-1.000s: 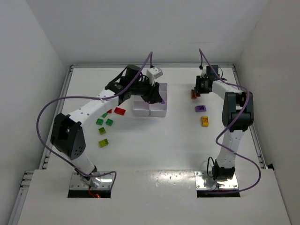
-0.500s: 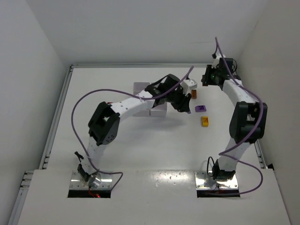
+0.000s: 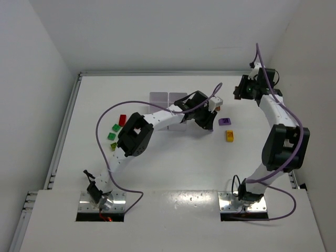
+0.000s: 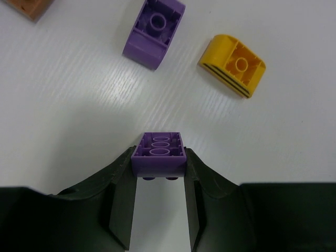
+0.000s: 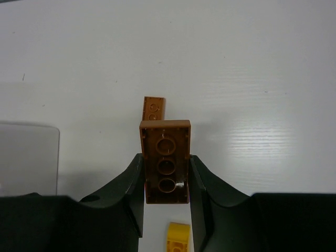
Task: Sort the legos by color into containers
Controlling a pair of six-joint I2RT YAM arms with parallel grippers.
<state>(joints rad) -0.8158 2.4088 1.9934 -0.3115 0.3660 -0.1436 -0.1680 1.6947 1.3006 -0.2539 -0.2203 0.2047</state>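
Both arms are reaching out, each with a brick pinched.
The left arm (image 3: 134, 139) bends sharply at the elbow and stretches across the near side of the white tray (image 3: 160, 97). The left gripper (image 4: 158, 157) is clamped tight on a purple brick (image 4: 158, 148), with a loose purple piece (image 4: 154, 31) and a yellow piece (image 4: 233, 64) on the table just ahead. The right arm (image 3: 283, 142) stands tall, bent toward the far right corner, and the right gripper (image 5: 166, 164) is closed on a brown brick (image 5: 166, 139) above a smaller brown one (image 5: 153, 108).

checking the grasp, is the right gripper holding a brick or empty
Holding: the right gripper is shut on an orange-brown brick, clamped between both jaws.
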